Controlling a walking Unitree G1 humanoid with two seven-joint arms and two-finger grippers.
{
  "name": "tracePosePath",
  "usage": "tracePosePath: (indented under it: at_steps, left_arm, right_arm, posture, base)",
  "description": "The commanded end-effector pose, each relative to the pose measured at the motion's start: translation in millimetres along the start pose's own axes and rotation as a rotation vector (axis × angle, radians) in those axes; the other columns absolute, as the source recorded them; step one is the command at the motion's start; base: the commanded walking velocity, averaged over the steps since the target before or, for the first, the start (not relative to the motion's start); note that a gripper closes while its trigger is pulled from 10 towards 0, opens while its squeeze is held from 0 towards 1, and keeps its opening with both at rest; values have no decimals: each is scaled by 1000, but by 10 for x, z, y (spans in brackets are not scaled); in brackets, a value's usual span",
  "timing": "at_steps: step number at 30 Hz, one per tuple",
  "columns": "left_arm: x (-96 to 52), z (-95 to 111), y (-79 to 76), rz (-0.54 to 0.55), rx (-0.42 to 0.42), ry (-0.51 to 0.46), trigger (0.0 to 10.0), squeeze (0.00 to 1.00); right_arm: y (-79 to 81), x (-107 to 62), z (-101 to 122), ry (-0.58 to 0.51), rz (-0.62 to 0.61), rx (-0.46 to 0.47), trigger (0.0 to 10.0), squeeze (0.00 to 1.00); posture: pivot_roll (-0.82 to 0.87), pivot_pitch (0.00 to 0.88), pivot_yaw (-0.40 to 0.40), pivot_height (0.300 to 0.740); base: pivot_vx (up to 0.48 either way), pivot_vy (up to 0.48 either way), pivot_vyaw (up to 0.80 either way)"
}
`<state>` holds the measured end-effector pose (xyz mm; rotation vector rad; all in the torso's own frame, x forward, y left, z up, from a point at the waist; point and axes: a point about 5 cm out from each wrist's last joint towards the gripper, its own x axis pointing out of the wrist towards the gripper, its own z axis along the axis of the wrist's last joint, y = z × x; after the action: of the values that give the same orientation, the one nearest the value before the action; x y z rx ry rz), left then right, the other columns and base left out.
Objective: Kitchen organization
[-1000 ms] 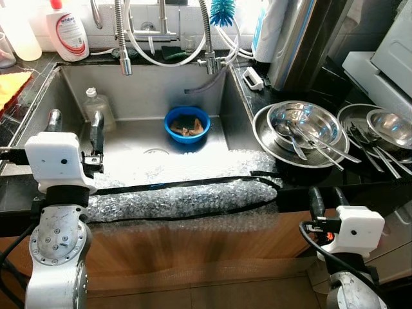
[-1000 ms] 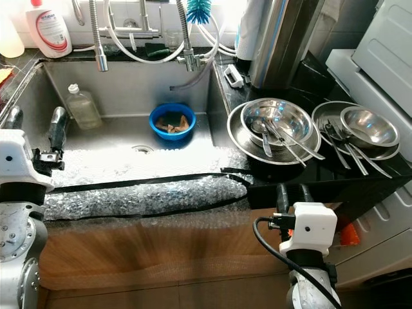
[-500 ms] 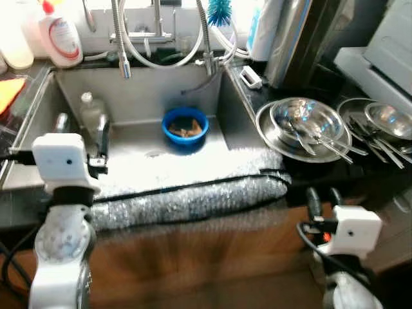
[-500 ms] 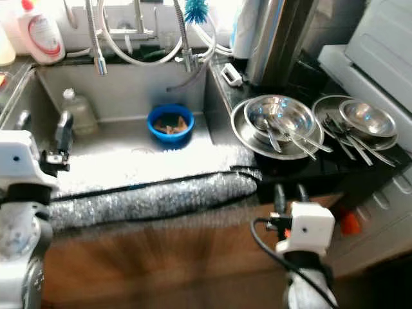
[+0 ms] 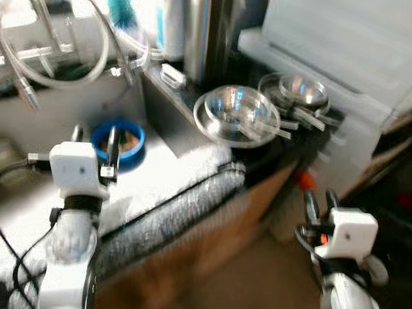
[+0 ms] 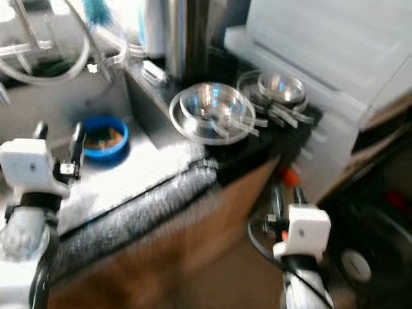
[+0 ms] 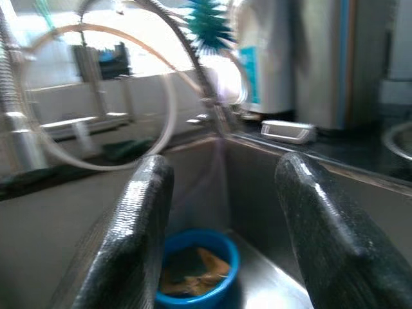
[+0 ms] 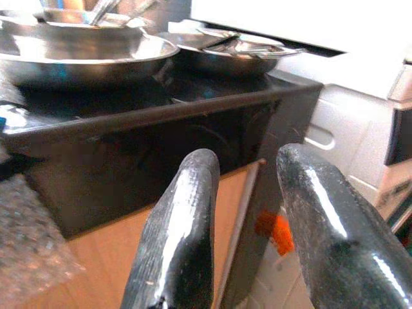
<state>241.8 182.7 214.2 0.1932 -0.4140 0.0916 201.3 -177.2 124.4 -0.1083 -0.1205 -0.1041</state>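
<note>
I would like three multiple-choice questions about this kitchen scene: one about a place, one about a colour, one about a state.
1. Where does the small bowl with scraps stand?
A. in the sink
B. on the black counter
C. on the floor

2. What colour is that bowl?
A. red
B. blue
C. white

3. How is the left gripper?
A. shut on a spoon
B. shut on the bowl
C. open, holding nothing

Answers:
1. A: the blue bowl sits on the bottom of the sink, left of the counter with the steel bowls.
2. B: its rim and wall are blue.
3. C: the left gripper has its fingers apart, with the bowl seen beyond the gap.
</note>
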Motion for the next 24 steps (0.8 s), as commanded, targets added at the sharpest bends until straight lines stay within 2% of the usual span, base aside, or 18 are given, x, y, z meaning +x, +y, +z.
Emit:
tracePosePath:
  at_steps: [1, 6, 11, 14, 21, 24]
  left_arm:
    - [13, 30, -30, -12, -7, -22, 10000, 0]
    - [26, 19, -82, -35, -24, -28, 10000, 0]
    - [2, -72, -257, -104, -61, -3, 10000, 0]
    - [-4, -116, -328, -105, -87, 7, 10000, 0]
    - [38, -93, -341, -98, -97, -15, 10000, 0]
    - [42, -91, -339, -98, -96, -23, 10000, 0]
  right_arm:
    - [-24, 1, 2, -5, -6, -13, 10000, 0]
    - [-37, 3, -8, -6, -12, -14, 10000, 0]
    - [-48, 25, -8, -9, -16, -29, 10000, 0]
    - [-91, 71, 23, -28, -22, -45, 10000, 0]
    - [-130, 175, 101, -65, -15, -55, 10000, 0]
    - [-85, 241, 155, -84, -11, 11, 10000, 0]
  posture:
    - [53, 108, -12, 740]
    - [52, 102, -12, 740]
    - [41, 90, -18, 740]
    - [31, 81, -26, 740]
    - [34, 78, -35, 740]
    - [35, 80, -34, 740]
  base:
    - [0, 0, 0]
    - [0, 0, 0]
    - [0, 0, 0]
    - [0, 0, 0]
    - [0, 0, 0]
    - [0, 0, 0]
